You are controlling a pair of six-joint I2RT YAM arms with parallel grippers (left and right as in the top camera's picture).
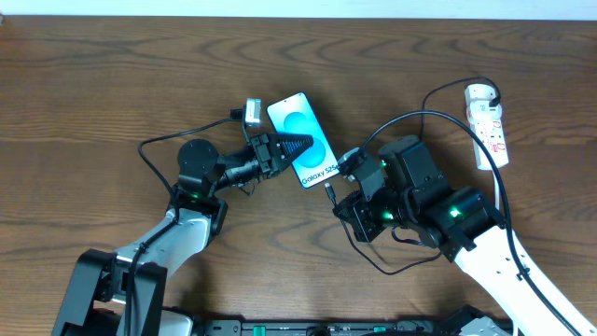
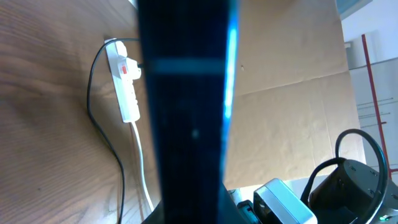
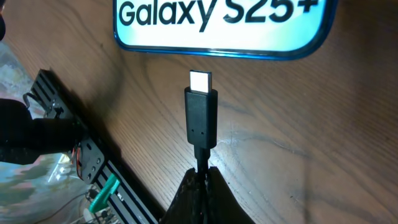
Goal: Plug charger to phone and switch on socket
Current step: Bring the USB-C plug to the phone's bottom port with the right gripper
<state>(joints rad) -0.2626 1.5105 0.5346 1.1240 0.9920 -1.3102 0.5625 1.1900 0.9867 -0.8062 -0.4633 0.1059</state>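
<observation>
Your left gripper (image 1: 300, 146) clamps the slim blue-screened smartphone (image 1: 295, 119). Your right gripper (image 1: 336, 187) pinches the thin black cable (image 1: 410, 116), its plug tip just ahead, near the phone's edge.

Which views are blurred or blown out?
Left wrist: phone is a dark, defocused slab mid-frame with a blue glare streak; socket behind is fairly sharp. Right wrist: charger has its metal tip blown out white; screen text readable. Overhead: evenly lit, sharp.

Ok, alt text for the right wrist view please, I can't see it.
The right gripper holds the charger by its cable, plug tip pointing at the bottom edge of the phone, a small gap between them. Wooden table beneath.
</observation>
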